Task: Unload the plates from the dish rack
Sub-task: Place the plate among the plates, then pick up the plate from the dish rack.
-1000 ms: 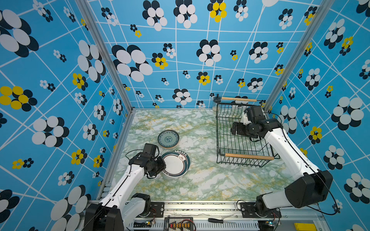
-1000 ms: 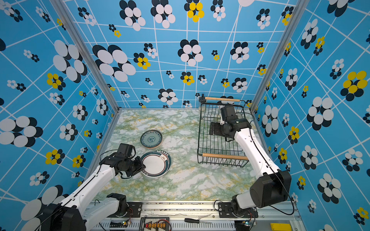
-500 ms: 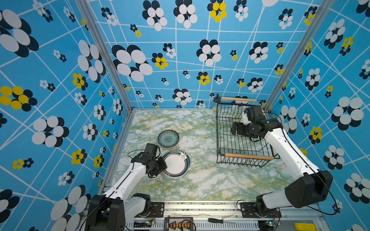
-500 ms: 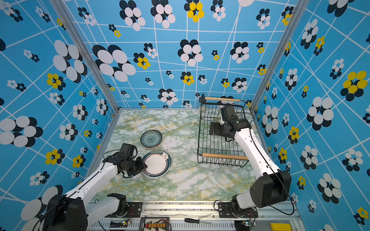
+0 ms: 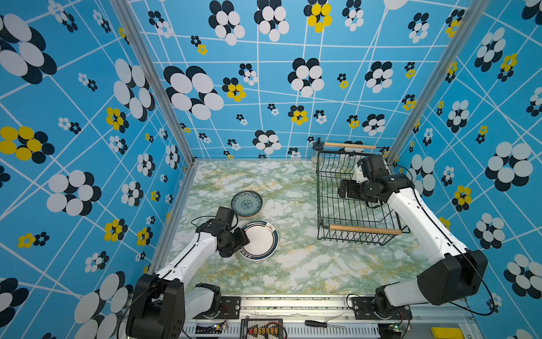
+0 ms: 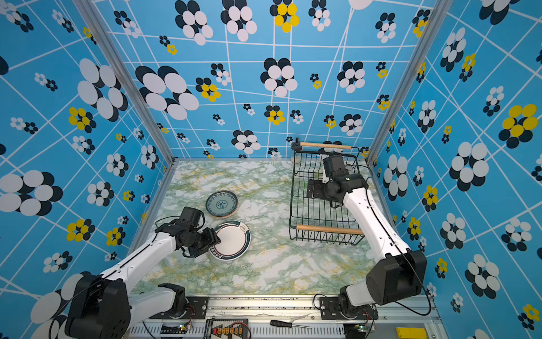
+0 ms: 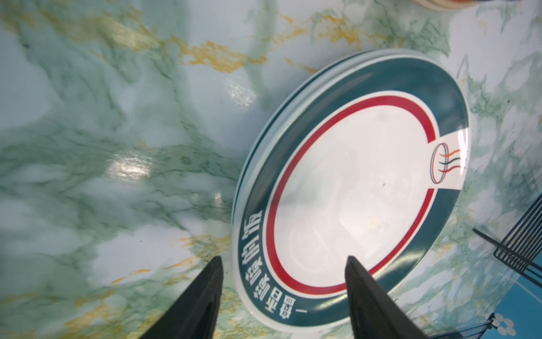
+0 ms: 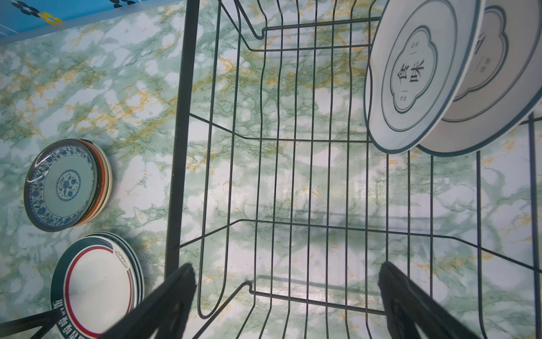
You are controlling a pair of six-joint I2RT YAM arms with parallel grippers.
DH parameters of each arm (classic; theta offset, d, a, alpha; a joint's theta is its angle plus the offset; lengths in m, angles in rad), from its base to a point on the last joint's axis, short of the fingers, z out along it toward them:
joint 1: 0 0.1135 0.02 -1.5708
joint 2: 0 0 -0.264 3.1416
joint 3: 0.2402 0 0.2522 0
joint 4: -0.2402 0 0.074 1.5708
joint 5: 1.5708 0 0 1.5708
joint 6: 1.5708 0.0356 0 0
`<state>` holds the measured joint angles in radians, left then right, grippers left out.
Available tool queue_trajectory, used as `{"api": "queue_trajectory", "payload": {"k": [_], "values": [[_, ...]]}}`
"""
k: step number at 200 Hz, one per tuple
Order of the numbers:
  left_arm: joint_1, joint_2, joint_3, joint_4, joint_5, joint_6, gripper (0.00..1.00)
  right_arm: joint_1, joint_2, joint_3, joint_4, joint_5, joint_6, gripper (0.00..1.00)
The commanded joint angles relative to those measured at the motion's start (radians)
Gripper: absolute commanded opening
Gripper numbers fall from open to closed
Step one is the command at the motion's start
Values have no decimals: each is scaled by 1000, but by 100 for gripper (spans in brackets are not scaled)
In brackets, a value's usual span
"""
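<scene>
We see our left gripper (image 7: 283, 258) open, one finger on each side of the teal-rimmed plate (image 7: 352, 190) edge, outside the dish rack (image 5: 363, 229). Our right gripper (image 8: 287, 264) hangs open over this rack, where two white plates (image 8: 410, 79) lean.

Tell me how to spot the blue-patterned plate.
On the marble table, left of the wire dish rack, sit two plate stacks. The blue-patterned plate tops the smaller, farther one; its neighbour is white with a teal rim.

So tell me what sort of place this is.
Probably a robot test cell, not a kitchen: flower-printed walls box in a marble-print tabletop, and a screwdriver and wiring board sit at the front edge.
</scene>
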<state>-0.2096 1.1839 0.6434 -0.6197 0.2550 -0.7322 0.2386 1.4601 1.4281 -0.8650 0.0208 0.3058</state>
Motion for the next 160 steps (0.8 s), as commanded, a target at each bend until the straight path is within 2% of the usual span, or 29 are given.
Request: {"api": "queue_trajectory", "payload": {"k": [1, 32, 43, 65, 70, 101, 160], "values": [[-16, -11, 53, -42, -45, 21, 75, -5, 13, 11, -35, 11, -24, 99], [-13, -31, 110, -96, -86, 48, 80, -15, 48, 38, -41, 32, -24, 99], [-13, -32, 134, -111, -91, 60, 92, -19, 65, 54, -43, 64, -23, 99], [-10, -33, 177, -135, -100, 76, 95, -44, 111, 90, -36, 125, -36, 99], [-11, -34, 186, -141, -102, 76, 100, -53, 127, 100, -30, 140, -42, 99], [-9, -39, 233, -162, -104, 93, 99, -94, 214, 152, 2, 233, -68, 99], [11, -99, 277, -169, -106, 95, 99, -161, 388, 294, 45, 263, -106, 99]]}}
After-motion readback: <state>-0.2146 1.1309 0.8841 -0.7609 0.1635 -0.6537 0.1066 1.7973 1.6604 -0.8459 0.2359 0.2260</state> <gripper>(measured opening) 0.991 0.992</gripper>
